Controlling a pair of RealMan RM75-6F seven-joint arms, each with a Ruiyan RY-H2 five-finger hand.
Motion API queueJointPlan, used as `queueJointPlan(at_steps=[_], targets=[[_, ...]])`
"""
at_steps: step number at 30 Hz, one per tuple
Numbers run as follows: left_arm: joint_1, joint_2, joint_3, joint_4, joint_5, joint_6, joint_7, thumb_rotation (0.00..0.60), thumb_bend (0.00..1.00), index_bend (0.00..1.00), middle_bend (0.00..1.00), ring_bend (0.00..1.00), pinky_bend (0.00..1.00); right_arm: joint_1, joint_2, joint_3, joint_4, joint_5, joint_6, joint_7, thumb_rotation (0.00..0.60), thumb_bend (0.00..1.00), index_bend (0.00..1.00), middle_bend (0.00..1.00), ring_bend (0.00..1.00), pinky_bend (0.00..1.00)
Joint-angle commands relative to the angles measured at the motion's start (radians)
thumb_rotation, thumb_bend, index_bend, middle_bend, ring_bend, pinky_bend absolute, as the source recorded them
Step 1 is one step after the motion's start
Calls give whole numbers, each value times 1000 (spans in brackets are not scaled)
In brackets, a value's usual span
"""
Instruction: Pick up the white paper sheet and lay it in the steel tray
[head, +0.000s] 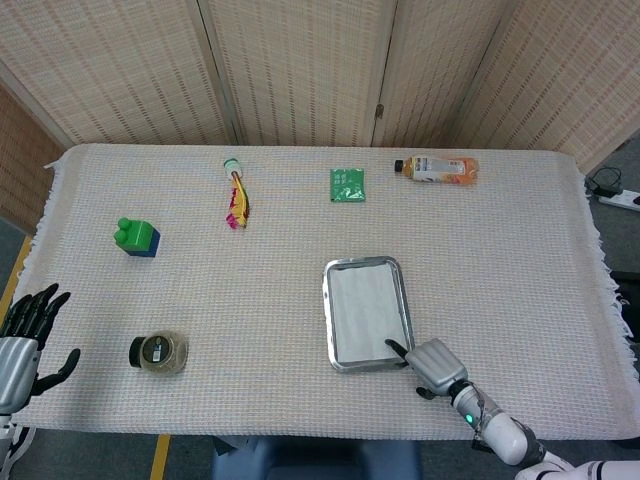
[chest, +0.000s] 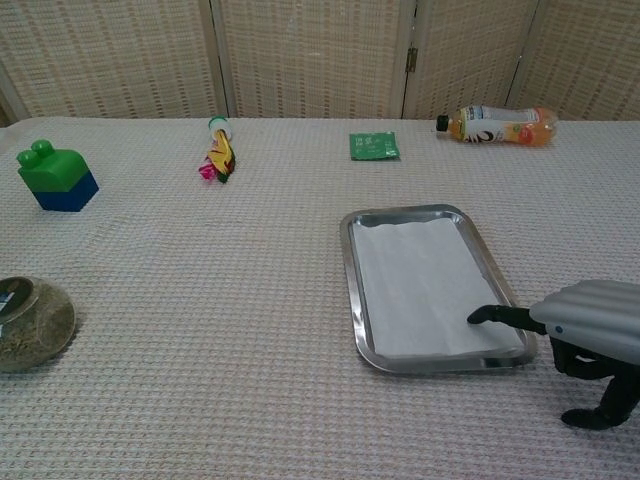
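The paper (chest: 425, 288) lies flat inside the tray (chest: 349, 285). The right hand (chest: 590, 330) holds nothing; one fingertip (chest: 478, 317) reaches over the near right corner of the paper and the other fingers curl under. I cannot tell if it touches. The left hand (head: 22, 343) is spread wide at the table edge, far off. The paper looks thin, light and floppy, so a corner or edge is the best spot to pinch, gently
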Motion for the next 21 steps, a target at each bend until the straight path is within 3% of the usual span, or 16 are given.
queueJointPlan(at_steps=[1, 10, 21], targets=[[1, 0, -2, 0, -5, 0, -4, 600, 445, 0, 0, 0, 0, 0, 3, -1, -2, 6, -9, 0, 600, 311, 0, 1000, 1000, 1000], [3, 2, -1, -5, 1, 7, 0, 600, 446, 0, 0, 0, 0, 18, -13, 12, 11, 41, -43, -13, 600, 310, 0, 1000, 1000, 1000], [7, 3, 5, -8, 19, 18, 3, 600, 445, 0, 0, 0, 0, -9, 47, 9, -42, -45, 7, 54, 600, 310, 0, 1000, 1000, 1000]])
